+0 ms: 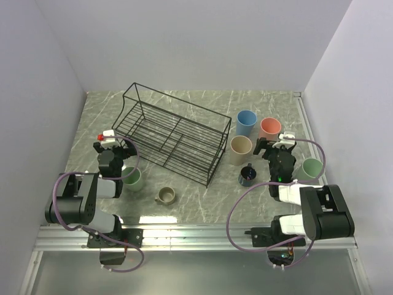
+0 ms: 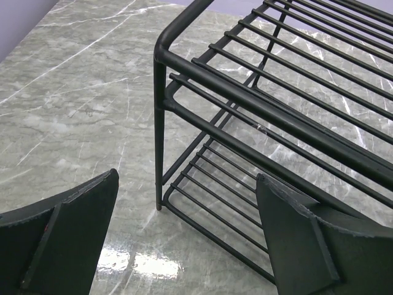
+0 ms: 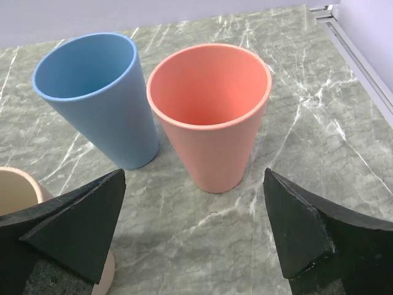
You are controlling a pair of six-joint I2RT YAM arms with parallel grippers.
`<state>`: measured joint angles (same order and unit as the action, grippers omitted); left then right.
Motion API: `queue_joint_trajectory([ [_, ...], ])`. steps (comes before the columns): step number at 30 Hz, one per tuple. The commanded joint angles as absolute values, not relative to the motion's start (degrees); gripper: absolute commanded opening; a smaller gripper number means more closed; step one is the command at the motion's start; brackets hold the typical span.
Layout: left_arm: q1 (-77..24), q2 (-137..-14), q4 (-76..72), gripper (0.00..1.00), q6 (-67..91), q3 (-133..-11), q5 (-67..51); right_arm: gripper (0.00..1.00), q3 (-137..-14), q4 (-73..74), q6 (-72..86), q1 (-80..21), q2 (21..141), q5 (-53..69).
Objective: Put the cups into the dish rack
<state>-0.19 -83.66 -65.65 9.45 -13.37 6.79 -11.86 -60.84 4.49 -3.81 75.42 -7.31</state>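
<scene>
- Only the top view takes in the whole scene. The dish rack [image 1: 181, 103] lies slanted across the middle of the marbled surface [image 1: 202, 203], and all seven cups stand outside it.
- Right of the rack, the blue cup [image 1: 246, 122], the salmon cup [image 1: 269, 128] and the beige cup [image 1: 241, 149] form a cluster. The navy mug [image 1: 247, 176] stands nearer the arms, and the right arm partly hides a pale-green tumbler [image 1: 309, 169].
- Off the rack's near left side stand a second pale-green tumbler [image 1: 132, 178], close under the left arm, and the tan mug [image 1: 165, 196].
- The left hand [image 1: 116, 142] hovers by the rack's left end. Its wrist view shows what the top view cannot: the fingers are spread wide and hold nothing, and the rack's corner post stands ahead between them, untouched.
- The right hand [image 1: 275, 146] is near the salmon cup. Its wrist view shows the fingers wide apart with nothing gripped and the salmon cup framed between them. The blue cup is just beside the salmon cup, and the beige rim shows at the left edge.
</scene>
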Motion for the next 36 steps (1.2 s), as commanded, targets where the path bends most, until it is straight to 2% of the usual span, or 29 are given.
queue_joint_trajectory([
  [1,-0.09,-83.58,-68.38,0.99,8.70,-14.59,4.83,1.00,-13.96,-59.79,2.29,-3.69,72.78,-3.45],
  [2,-0.09,-83.50,-68.38,0.99,8.79,-14.68,4.83,1.00,-15.37,-56.46,0.55,-3.60,70.77,-0.12],
  [4,-0.09,-83.50,-68.38,1.00,8.70,-14.59,4.83,1.00,-22.64,-40.16,1.66,-4.39,68.22,-2.00],
  [9,-0.09,-83.58,-68.55,0.99,8.70,-14.59,4.83,1.00,-26.98,-26.56,5.10,-4.92,63.82,-2.73],
  [11,-0.09,-83.58,-68.47,0.99,8.61,-14.59,4.83,1.00,-25.41,-25.93,5.88,-6.06,61.27,-2.46],
  [16,-0.09,-83.58,-68.47,0.99,8.70,-14.68,4.92,1.00,-19.61,-18.39,9.13,-10.10,45.99,-5.88],
  [22,-0.09,-83.58,-68.47,1.00,8.70,-14.68,4.83,1.00,-21.44,-1.43,13.08,-14.58,26.92,-4.66],
  [25,-0.09,-83.58,-68.55,0.99,8.61,-14.59,4.83,1.00,-26.61,9.20,26.85,-14.59,18.74,-7.89],
  [26,-0.09,-83.58,-68.47,1.00,8.61,-14.76,4.83,1.00,-28.20,12.45,35.94,-14.59,15.76,-11.04],
  [29,-0.09,-83.50,-68.38,1.00,8.53,-14.59,4.92,1.00,-31.81,20.91,42.34,-14.59,10.13,-12.91],
  [32,-0.18,-82.36,-65.50,0.99,8.00,-15.64,3.79,1.00,-30.06,17.50,38.17,-14.50,8.26,-4.08],
  [34,-0.18,-80.43,-63.38,0.99,8.52,-16.87,4.47,1.00,-32.16,22.47,39.28,-14.59,9.66,-0.70],
  [36,-0.18,-77.36,-50.95,0.99,9.31,-19.32,8.32,1.00,-34.53,26.87,40.61,-14.68,12.73,0.00],
])
